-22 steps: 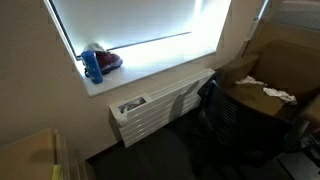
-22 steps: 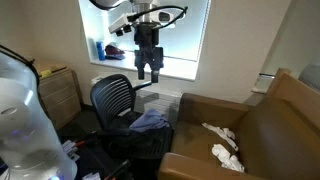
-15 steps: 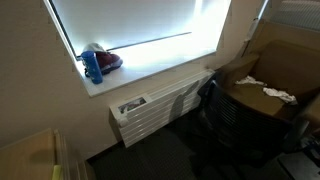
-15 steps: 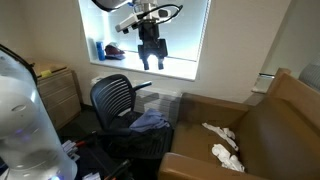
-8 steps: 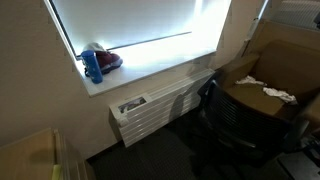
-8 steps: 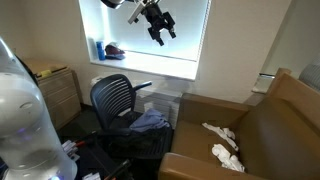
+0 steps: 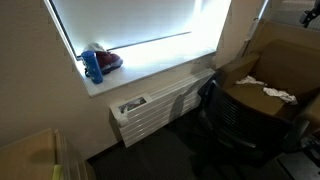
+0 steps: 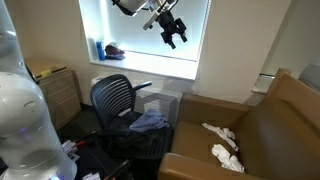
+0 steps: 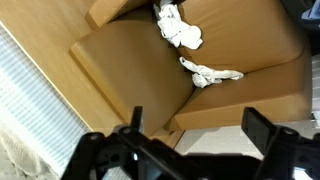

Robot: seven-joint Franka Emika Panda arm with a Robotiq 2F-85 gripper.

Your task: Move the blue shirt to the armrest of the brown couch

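Note:
The blue shirt (image 8: 150, 122) lies crumpled on the seat of a black office chair (image 8: 112, 98). A bit of it shows at the top right edge of the wrist view. The brown couch (image 8: 262, 125) stands to the right of the chair, with its near armrest (image 8: 215, 165) at the bottom. My gripper (image 8: 172, 30) hangs high in front of the bright window, well above and apart from the shirt, tilted, open and empty. In the wrist view the open fingers (image 9: 262, 128) frame the couch (image 9: 130, 60) far below.
White cloths (image 8: 222, 142) lie on the couch seat and also show in the wrist view (image 9: 180, 30). A blue bottle (image 7: 92, 66) and a red object stand on the windowsill. A white radiator (image 7: 155, 108) sits under the window. A wooden cabinet (image 8: 58, 90) is at the left.
My gripper has risen a little in front of the window and moved right, tilting as it went. It stayed open and empty. The shirt has not moved.

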